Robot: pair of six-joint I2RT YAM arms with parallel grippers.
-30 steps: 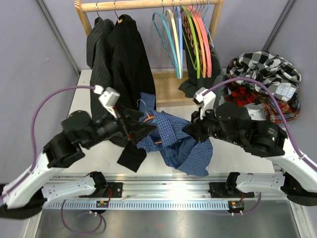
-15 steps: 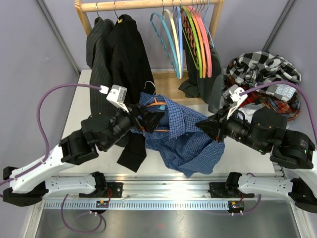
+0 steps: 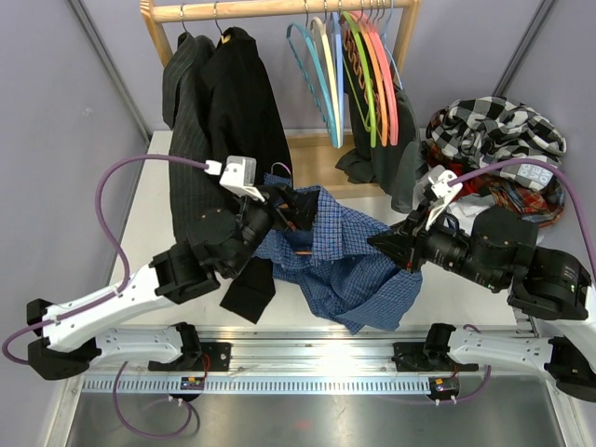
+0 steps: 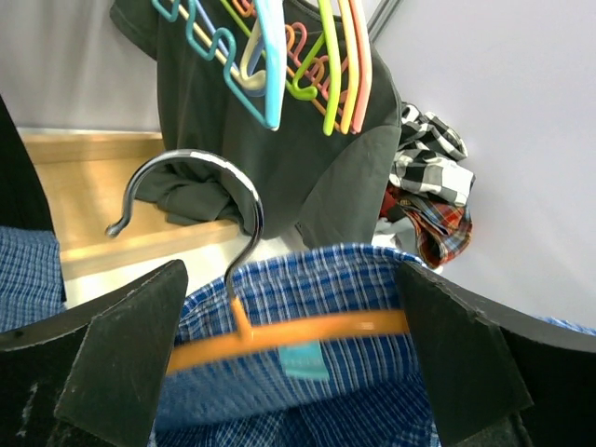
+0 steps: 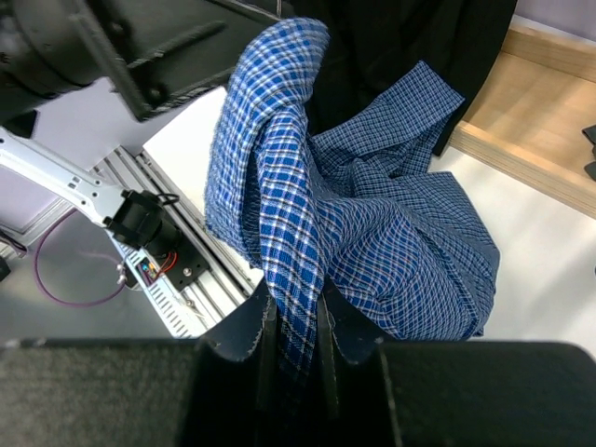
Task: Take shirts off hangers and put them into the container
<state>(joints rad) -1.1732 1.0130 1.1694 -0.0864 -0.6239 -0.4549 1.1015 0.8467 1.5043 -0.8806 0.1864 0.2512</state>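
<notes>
Reaching farther in, your left gripper [image 4: 291,279] now straddles the orange hanger [image 4: 358,325], jaws spread. Your right gripper [image 5: 293,331] stays pinched on the blue shirt [image 5: 391,242], so stripping can begin.

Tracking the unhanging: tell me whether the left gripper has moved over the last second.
Yes. The left gripper has shifted rightward and away from the near edge, closer to the wooden rack.
</notes>
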